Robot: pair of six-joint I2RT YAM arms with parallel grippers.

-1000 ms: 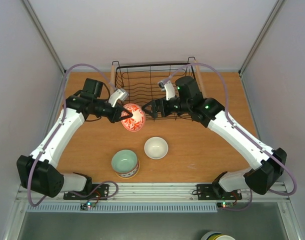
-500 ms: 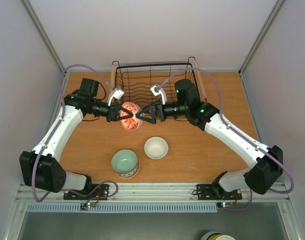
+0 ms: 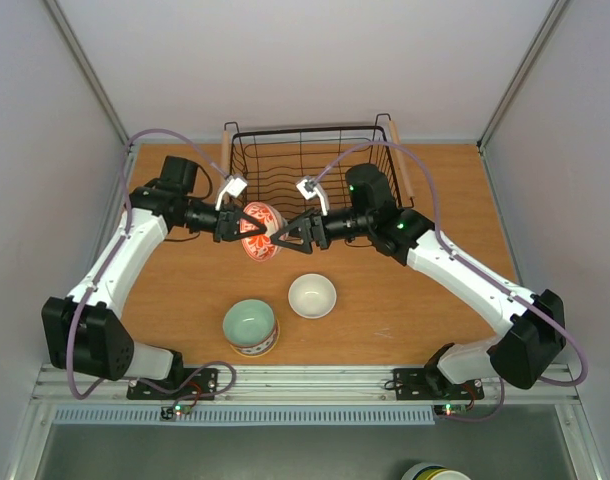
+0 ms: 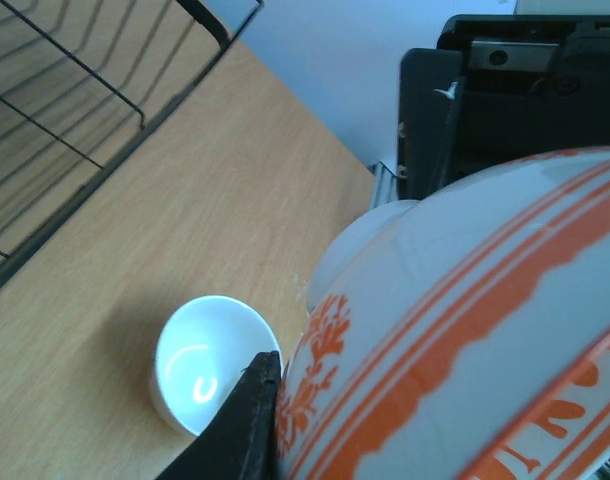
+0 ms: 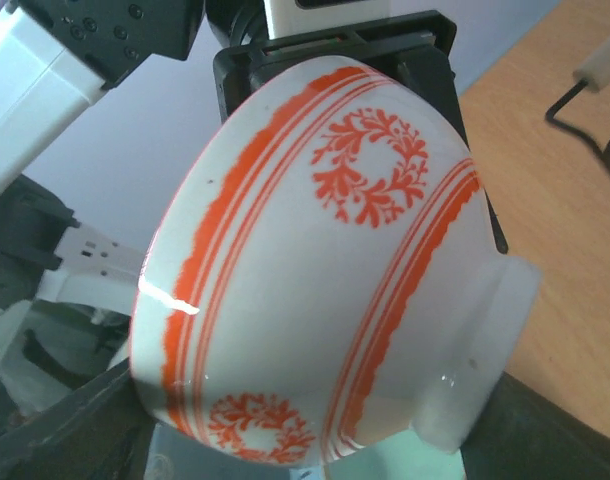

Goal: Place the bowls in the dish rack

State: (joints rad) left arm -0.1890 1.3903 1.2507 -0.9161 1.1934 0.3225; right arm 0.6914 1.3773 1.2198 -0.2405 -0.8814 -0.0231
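Bowls awaiting loading, read from the arm bases outward. Nearest on the table (image 3: 435, 290) sits a pale green bowl (image 3: 250, 325), upright. Just beyond it, to its right and apart from it, is a white bowl (image 3: 312, 295), also upright.

Farther out, a red-and-white bowl (image 3: 257, 232) is held clear of the table, tipped on edge, between the two grippers. The left gripper (image 3: 247, 225) has it by the rim. The left wrist view shows one finger (image 4: 250, 420) pressed against the outer wall; the other finger is hidden by the bowl.

The right gripper (image 3: 282, 233) faces it from the opposite side, jaws spread wide with nothing gripped. In the right wrist view its two dark fingers flank the bowl's (image 5: 325, 270) outer wall and foot. Whether they touch the ceramic cannot be told.

The bowl's rim-to-foot axis lies roughly level, running left to right along the line joining the grippers, with the foot toward the right one. A handover would therefore turn on the right jaws closing across that foot end.

Farthest is the dish rack (image 3: 305, 127), with no bowls showing in it, directly behind the held bowl. Both arms are about equally near it.
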